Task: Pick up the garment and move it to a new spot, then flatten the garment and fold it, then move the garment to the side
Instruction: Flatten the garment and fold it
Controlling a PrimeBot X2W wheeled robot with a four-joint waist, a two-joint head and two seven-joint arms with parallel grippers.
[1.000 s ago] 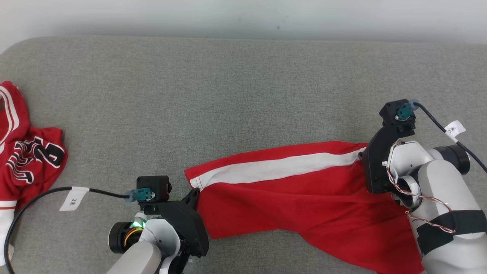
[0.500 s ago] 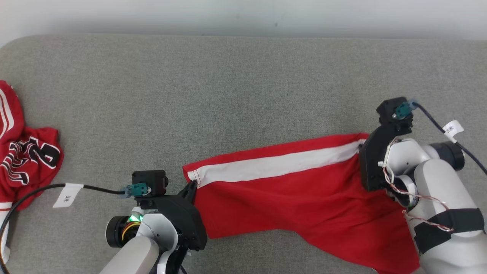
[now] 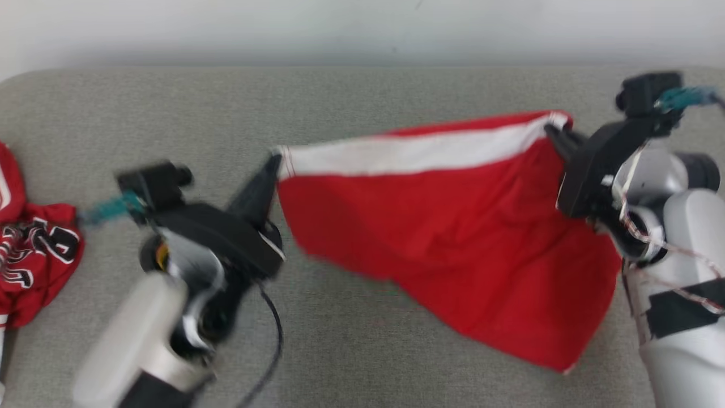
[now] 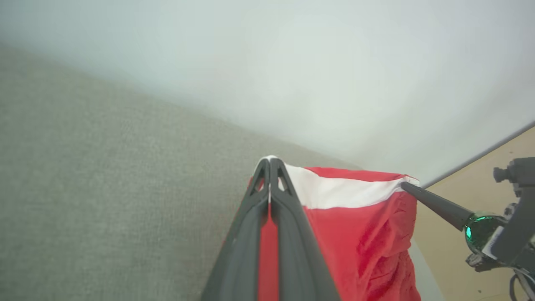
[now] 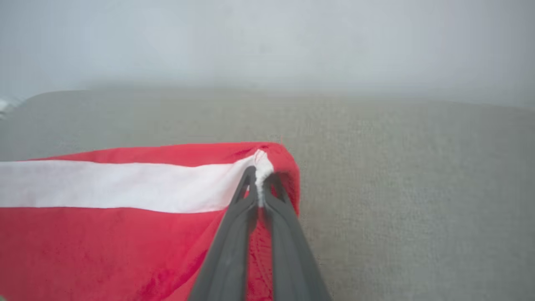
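Head view first: how do the jaws stand?

– Both pairs are closed on cloth. The left gripper (image 3: 275, 163) pinches the left end of the white stripe (image 3: 408, 154) on the red shorts (image 3: 442, 226). The right gripper (image 3: 552, 131) pinches the stripe's other end, at the top right corner.

And where are the shorts?

– Stretched between the two grippers along the striped edge, over the middle and right of the grey worktop (image 3: 362, 90). The red cloth hangs below that edge and runs down to a point at the lower right. That view is blurred, and I cannot tell whether the point touches the worktop.

What do the wrist views add?

– They show the grips close up. In the left wrist view the two dark fingers meet at their tips with the hem caught between them. The right gripper's fingers come in from the right onto the far corner, with tan floor (image 4: 480, 179) behind them. In the right wrist view a white tuft of hem pokes out between the closed tips.

Anything the head view alone gives?

– A crumpled red jersey (image 3: 34, 255) with black and white lettering, at the worktop's left edge, well apart from the shorts.
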